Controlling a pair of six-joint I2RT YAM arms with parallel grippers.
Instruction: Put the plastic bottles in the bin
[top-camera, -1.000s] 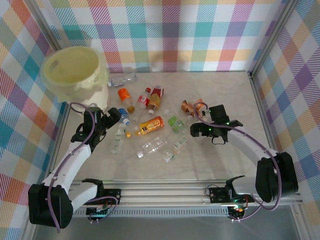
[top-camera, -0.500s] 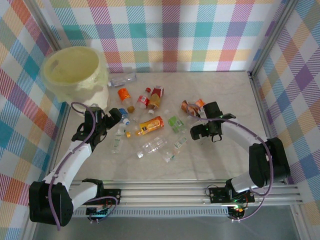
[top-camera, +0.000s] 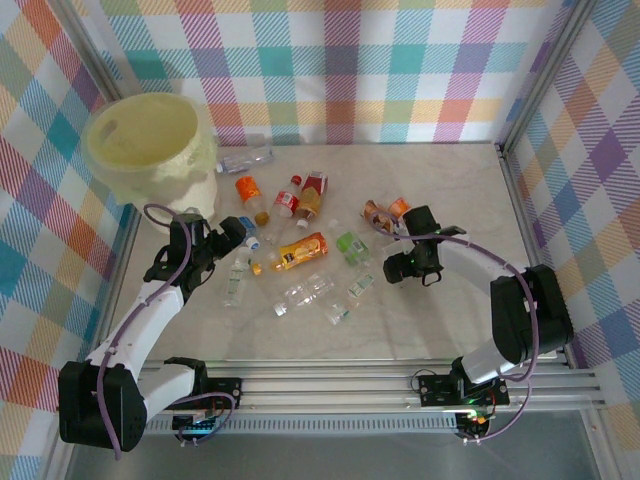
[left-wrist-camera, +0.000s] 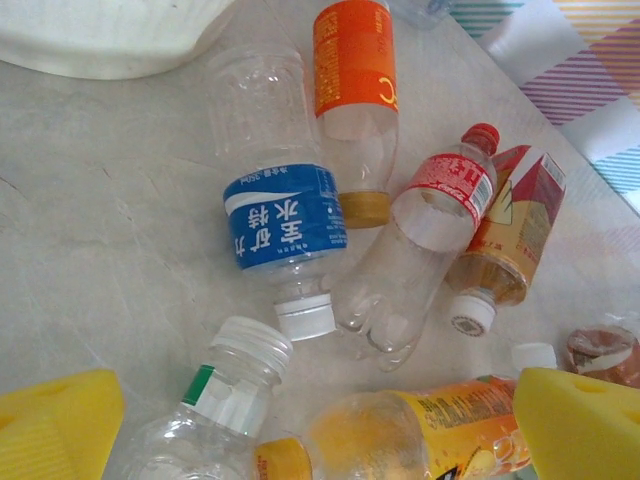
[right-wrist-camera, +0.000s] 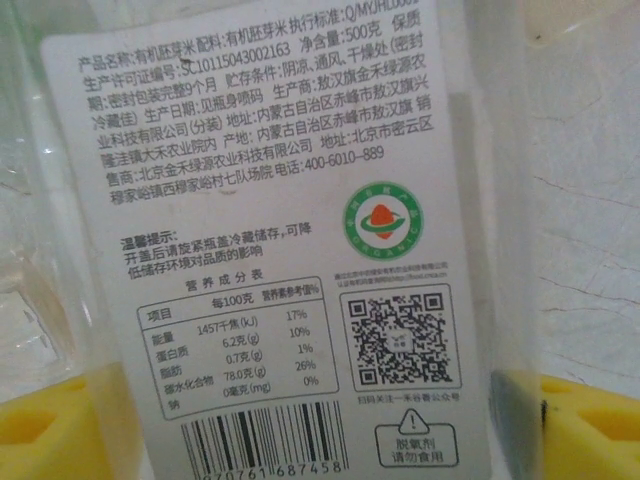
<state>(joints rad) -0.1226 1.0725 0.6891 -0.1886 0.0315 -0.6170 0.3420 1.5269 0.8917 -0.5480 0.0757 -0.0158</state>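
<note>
The cream bin (top-camera: 190, 172) stands at the back left, its base (left-wrist-camera: 110, 40) at the top of the left wrist view. Bottles lie scattered mid-table: blue-labelled (left-wrist-camera: 285, 215) (top-camera: 247, 232), orange-labelled (left-wrist-camera: 355, 60), red-labelled (left-wrist-camera: 440, 195), an orange juice one (top-camera: 300, 252) and a green one (top-camera: 350, 245). My left gripper (top-camera: 222, 238) (left-wrist-camera: 320, 430) hangs open beside the blue-labelled bottle, above a white-capped clear bottle (left-wrist-camera: 225, 395). My right gripper (top-camera: 397, 268) (right-wrist-camera: 320, 430) is open; its yellow fingers (right-wrist-camera: 585, 430) flank a clear bottle with a white printed label (right-wrist-camera: 270, 250).
A clear bottle (top-camera: 245, 158) lies by the back wall next to the bin. A crushed orange-brown bottle (top-camera: 383, 211) lies just behind the right wrist. Two clear bottles (top-camera: 305, 293) (top-camera: 358, 290) rest nearer the front. Metal frame posts (top-camera: 515, 200) border the table's right side.
The right arm's elbow has swung inward and its wrist has lowered toward the table. The left arm has barely moved. The bottles lie as before.
</note>
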